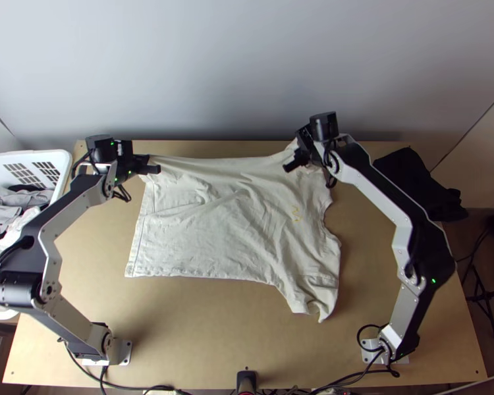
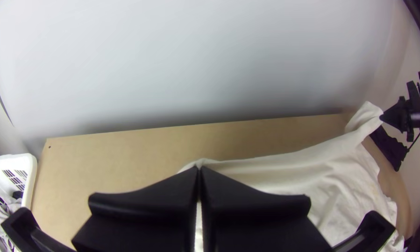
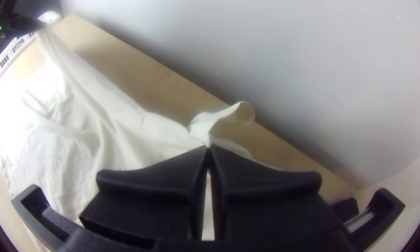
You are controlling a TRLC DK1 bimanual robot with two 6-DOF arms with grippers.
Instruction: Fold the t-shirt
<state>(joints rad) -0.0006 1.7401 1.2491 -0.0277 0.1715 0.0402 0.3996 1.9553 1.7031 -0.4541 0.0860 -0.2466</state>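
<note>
Two, closed: your black left gripper [image 2: 199, 170], black right gripper [image 3: 209, 148]; both pinch cream cloth t-shirt [image 1: 227, 227], far edge; body lies baseward.

a white basket [image 1: 61, 172] holds crumpled cloths [image 1: 3, 214] beside the table [image 1: 201, 336].

Top view: fairly bright, soft light; grey shadow runs along the foot of the wall [image 1: 247, 66], faint sheen on the table [image 1: 201, 329] | left wrist view: wall bright, dimmer near table; edges bow, corners dark | right wrist view: glare bleaches part of t-shirt [image 3: 37, 121]; corners dark
</note>
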